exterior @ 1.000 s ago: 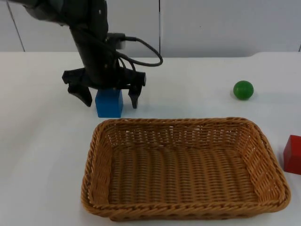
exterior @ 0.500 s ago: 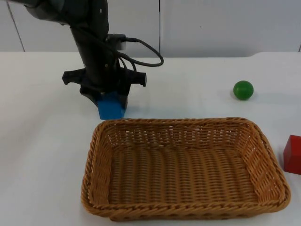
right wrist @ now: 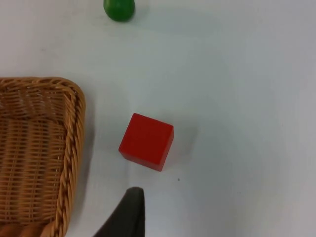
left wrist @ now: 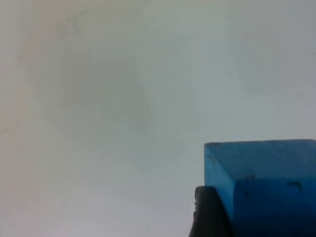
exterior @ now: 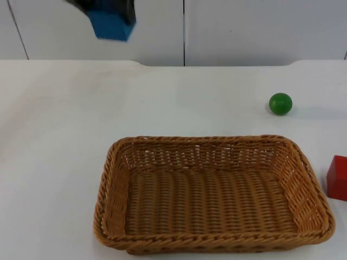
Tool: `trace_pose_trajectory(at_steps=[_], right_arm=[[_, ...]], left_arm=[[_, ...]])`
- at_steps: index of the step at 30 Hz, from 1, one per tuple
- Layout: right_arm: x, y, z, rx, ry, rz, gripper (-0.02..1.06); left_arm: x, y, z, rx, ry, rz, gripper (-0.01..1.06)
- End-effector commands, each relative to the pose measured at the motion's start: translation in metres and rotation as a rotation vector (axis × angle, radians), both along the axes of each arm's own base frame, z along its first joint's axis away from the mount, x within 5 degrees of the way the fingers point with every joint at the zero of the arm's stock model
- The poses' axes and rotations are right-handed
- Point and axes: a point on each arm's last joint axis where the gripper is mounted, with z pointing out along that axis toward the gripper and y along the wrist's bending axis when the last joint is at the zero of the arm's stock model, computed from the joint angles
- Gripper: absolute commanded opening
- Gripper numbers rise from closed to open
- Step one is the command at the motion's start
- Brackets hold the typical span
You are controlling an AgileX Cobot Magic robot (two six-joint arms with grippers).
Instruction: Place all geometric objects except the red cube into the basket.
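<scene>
We count one wicker basket (exterior: 214, 195), one blue cube (exterior: 112, 25), one green ball (exterior: 280, 103) and one red cube (exterior: 337, 177).

Against the frame half a second earlier, the blue cube has left the table. It then stood on the white table (exterior: 54, 141) just behind the basket's far left corner, with the left gripper closed around it. It now hangs at the upper left of the top view, against the grey partition wall (exterior: 244, 27). The basket, the green ball and the red cube lie where they lay before.

The left gripper (exterior: 108, 6) shows in the top view as a dark form at the frame's upper edge, directly above the cube. In the left wrist view a black fingertip (left wrist: 210, 215) lies against the cube's side (left wrist: 266, 185), so we record the claw as pinching the blue cube, clear of the table surface.

The blue cube is a bright blue solid with dark scuff marks on its edges and corners. The basket is rectangular, woven of tan cane, and occupies the lower centre of the top view with nothing inside it. The green ball sits at the right of the top view, well apart from the basket. The red cube stands at the right edge, just beside the basket's right wall without touching it.

The right gripper waits above the red cube (right wrist: 146, 141); one dark fingertip (right wrist: 129, 217) shows there, and the claw stands open.
</scene>
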Motion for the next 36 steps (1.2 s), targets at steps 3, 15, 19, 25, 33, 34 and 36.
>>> trace_pose_trajectory(at_steps=[3,15,19,25,33,34,36], right_arm=[[0.001,-0.001,0.002,-0.005,-0.018,-0.003,1.05],[0.001,-0.001,0.002,-0.012,-0.016,-0.002,1.05],[0.001,-0.001,0.002,-0.004,-0.016,-0.004,1.05],[0.001,-0.001,0.002,-0.004,-0.016,-0.004,1.05],[0.001,-0.001,0.002,0.000,-0.019,-0.005,1.05],[0.001,-0.001,0.002,0.000,-0.019,-0.005,1.05],[0.001,-0.001,0.002,0.000,-0.019,-0.005,1.05]], left_arm=[[-0.022,0.002,0.021,-0.002,-0.015,-0.028,0.00],[-0.094,-0.034,-0.024,0.070,0.075,-0.253,0.00],[-0.117,-0.053,-0.054,0.099,0.090,-0.333,0.00],[-0.139,-0.066,-0.081,0.096,0.103,-0.390,0.00],[-0.143,-0.068,-0.102,0.066,0.095,-0.383,0.00],[-0.143,-0.068,-0.102,0.066,0.095,-0.383,0.00],[-0.140,-0.071,-0.110,0.062,0.096,-0.379,0.00]])
